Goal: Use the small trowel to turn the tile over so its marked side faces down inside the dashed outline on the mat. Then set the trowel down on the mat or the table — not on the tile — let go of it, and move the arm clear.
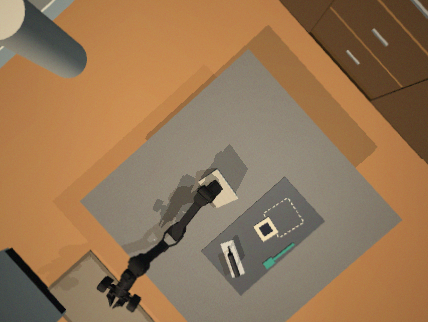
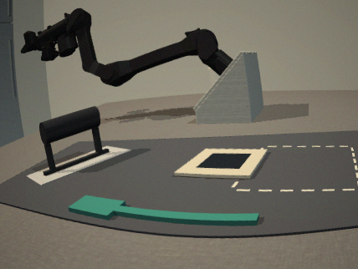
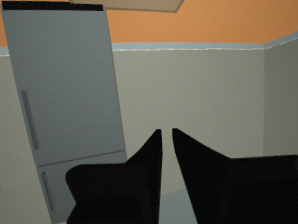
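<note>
The cream tile (image 1: 265,229) (image 2: 224,160) lies flat on the dark mat (image 1: 282,187) (image 2: 146,188), its dark square mark facing up. It overlaps a corner of the dashed outline (image 2: 348,190) and lies mostly outside it. A trowel-like tool (image 1: 233,262) (image 2: 70,124) stands at the mat's other end, with a black cylindrical handle on two posts above a thin whitish plate. My gripper (image 1: 111,303) (image 3: 166,133) is nearly closed, with a narrow gap and nothing between its fingertips. It is raised far from the tile and the tool, beyond the grey table's edge.
A green flat-bladed tool (image 1: 269,263) (image 2: 97,206) with a long thin handle lies along the mat's front edge. The arm's wedge-shaped base (image 2: 227,96) stands behind the mat on the grey table (image 1: 250,100). A tall blue-grey refrigerator (image 3: 65,90) is ahead of the gripper.
</note>
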